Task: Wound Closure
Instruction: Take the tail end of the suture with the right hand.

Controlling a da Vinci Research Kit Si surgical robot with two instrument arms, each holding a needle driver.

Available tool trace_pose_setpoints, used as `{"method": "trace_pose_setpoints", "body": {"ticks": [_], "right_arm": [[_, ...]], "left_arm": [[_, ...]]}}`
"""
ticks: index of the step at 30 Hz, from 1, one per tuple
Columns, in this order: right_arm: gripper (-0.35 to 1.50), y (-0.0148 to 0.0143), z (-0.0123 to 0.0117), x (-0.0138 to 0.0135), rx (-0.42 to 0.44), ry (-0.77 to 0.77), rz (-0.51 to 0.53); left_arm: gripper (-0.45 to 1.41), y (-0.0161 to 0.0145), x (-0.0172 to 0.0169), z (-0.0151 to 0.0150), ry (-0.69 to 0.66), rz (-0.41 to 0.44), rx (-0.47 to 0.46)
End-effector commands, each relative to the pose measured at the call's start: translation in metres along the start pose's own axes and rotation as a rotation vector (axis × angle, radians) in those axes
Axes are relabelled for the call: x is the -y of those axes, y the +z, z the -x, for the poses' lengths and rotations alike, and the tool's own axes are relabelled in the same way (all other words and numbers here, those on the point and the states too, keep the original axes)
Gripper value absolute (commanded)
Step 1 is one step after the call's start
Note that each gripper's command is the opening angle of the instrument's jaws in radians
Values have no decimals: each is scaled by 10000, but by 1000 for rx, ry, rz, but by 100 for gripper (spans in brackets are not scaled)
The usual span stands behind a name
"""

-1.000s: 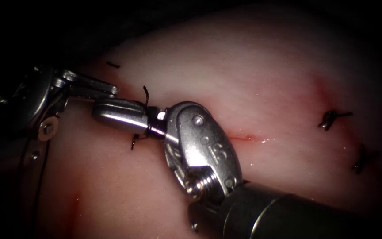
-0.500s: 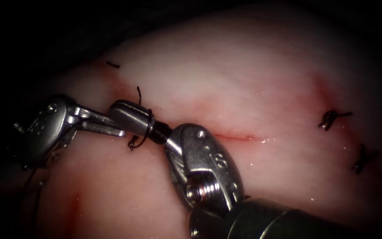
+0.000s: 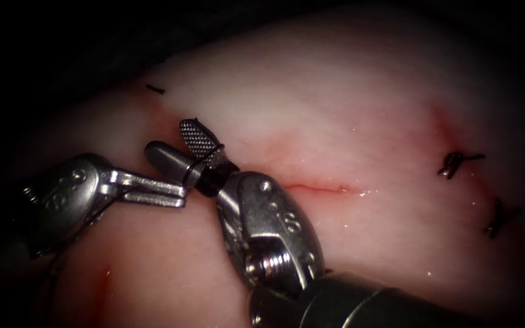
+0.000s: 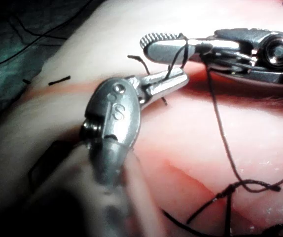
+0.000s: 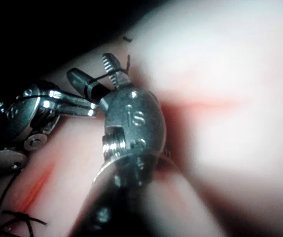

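The cut (image 3: 323,187) ran as a thin red line across the tissue (image 3: 366,121), and its left stretch was hidden behind the right tool (image 3: 170,136). In the endoscope view the dark edge cut off the left tool's (image 3: 182,194) shaft, and the thread's grip was hard to make out there. The right tool's fingers (image 3: 200,136) stood spread apart over the cut's left end with nothing between them. A loop of thread (image 3: 193,165) lay wound round their base. In the left wrist view the left tool's fingers (image 4: 168,81) looked closed on the thread, just beside the right tool. Two knotted stitches (image 3: 457,161) sat close together on the right.
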Motion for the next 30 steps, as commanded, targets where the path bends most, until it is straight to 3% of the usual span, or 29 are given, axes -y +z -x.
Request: {"method": "trace_pose_setpoints", "body": {"ticks": [1, 13, 18, 24, 26, 27, 30], "right_arm": [[68, 12, 3, 5, 1, 3, -1], [63, 16, 9, -16, 18, 113, 64], [71, 27, 15, -14, 90, 163, 87], [71, 37, 23, -10, 107, 209, 75], [66, 39, 25, -9, 111, 208, 71], [47, 39, 24, -8, 113, 208, 69], [34, 38, 22, -7, 117, 209, 71]], "left_arm": [[-45, 4, 10, 1, 4, 0, -2], [-45, 9, 13, 2, 13, -21, 12], [-45, 12, 15, 3, 13, -24, 16], [-45, 11, 15, 3, 13, -22, 19], [-45, 10, 15, 3, 13, -19, 21], [-45, 9, 15, 3, 12, -18, 21], [-45, 9, 15, 3, 12, -18, 21]]}}
